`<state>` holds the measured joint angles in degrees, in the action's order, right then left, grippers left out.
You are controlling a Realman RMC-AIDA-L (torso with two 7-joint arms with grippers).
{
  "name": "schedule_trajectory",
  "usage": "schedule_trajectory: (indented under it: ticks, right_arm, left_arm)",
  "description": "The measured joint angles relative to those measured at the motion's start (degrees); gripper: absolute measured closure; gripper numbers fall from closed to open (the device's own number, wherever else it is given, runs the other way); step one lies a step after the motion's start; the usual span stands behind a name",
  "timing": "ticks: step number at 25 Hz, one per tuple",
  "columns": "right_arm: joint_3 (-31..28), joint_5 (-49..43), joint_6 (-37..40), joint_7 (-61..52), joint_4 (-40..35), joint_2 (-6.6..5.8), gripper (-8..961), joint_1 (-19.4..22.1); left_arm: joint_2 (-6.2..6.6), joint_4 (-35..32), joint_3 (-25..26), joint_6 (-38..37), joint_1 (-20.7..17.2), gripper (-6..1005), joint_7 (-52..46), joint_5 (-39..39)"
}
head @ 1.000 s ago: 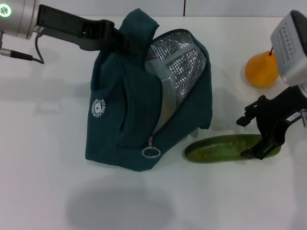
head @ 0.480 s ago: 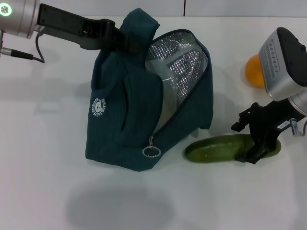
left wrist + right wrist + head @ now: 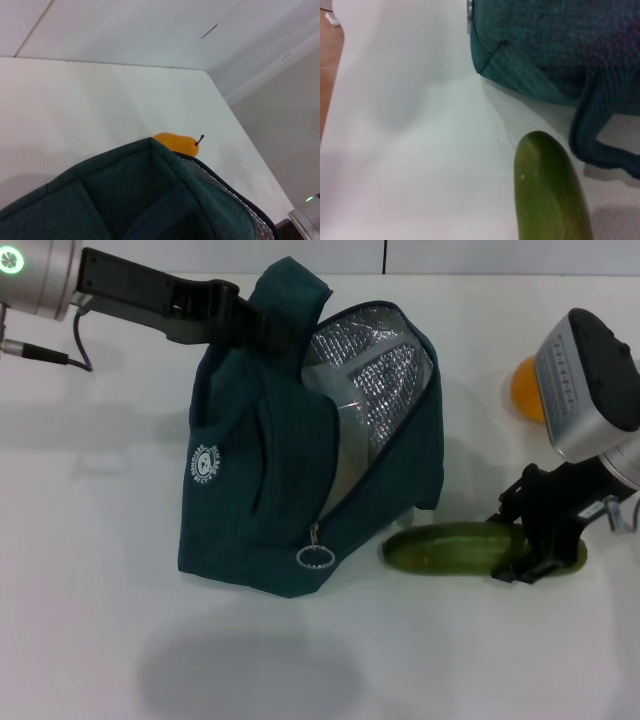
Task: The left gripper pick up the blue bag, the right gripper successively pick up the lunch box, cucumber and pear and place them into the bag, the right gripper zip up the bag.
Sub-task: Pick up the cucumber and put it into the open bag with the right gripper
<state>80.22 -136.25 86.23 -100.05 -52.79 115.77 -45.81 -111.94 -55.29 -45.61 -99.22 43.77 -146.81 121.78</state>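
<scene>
I see right hand (image 3: 527, 540) straddling cucumber (image 3: 450, 548) at 4 o'clock of bag (image 3: 300, 440), grip state unclear; left hand (image 3: 245, 325) clenched on bag top.

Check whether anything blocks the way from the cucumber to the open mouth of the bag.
Nothing visible does. The cucumber lies on bare table beside the bag, right gripper astride it; the open mouth faces that side.

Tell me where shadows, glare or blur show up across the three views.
Head view: soft shadow on the table below the blue bag, glints on its silver lining. Right wrist view: the cucumber is close and soft-edged. Left wrist view: even light, the pear sharp behind the bag's rim.
</scene>
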Motion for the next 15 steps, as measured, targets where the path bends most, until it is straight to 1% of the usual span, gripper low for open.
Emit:
schedule_trajectory:
  ticks: [2, 5, 6, 9, 12, 15]
  right_arm:
    - [-0.48, 0.16, 1.67, 0.04, -0.52, -0.14, 390, 0.02]
    - [-3.26, 1.94, 7.61, 0.52, -2.47, -0.38, 399, 0.01]
    - [-4.55, 2.54, 9.71, 0.72, -3.11, -0.43, 397, 0.01]
    - [-10.88, 4.93, 17.92, 1.56, -5.02, -0.5, 393, -0.15]
    - [-17.31, 8.87, 25.59, 2.4, -5.29, -1.15, 389, -0.54]
    - [-22.07, 13.65, 30.82, 2.78, -4.06, -2.39, 385, -0.85]
  left_arm:
    - [0.0, 0.0, 0.03, 0.0, -0.02, 958, 0.01, 0.0]
    - [0.0, 0.0, 0.13, -0.01, -0.15, 958, 0.03, 0.01]
    - [-0.01, 0.0, 0.17, 0.0, -0.19, 958, 0.03, 0.01]
    - [-0.02, 0.01, 0.25, 0.0, -0.24, 958, 0.03, 0.01]
    - [-0.09, 0.0, 0.23, 0.0, -0.15, 958, -0.05, 0.0]
    - [-0.12, 0.0, 0.11, 0.0, -0.12, 958, -0.16, -0.04]
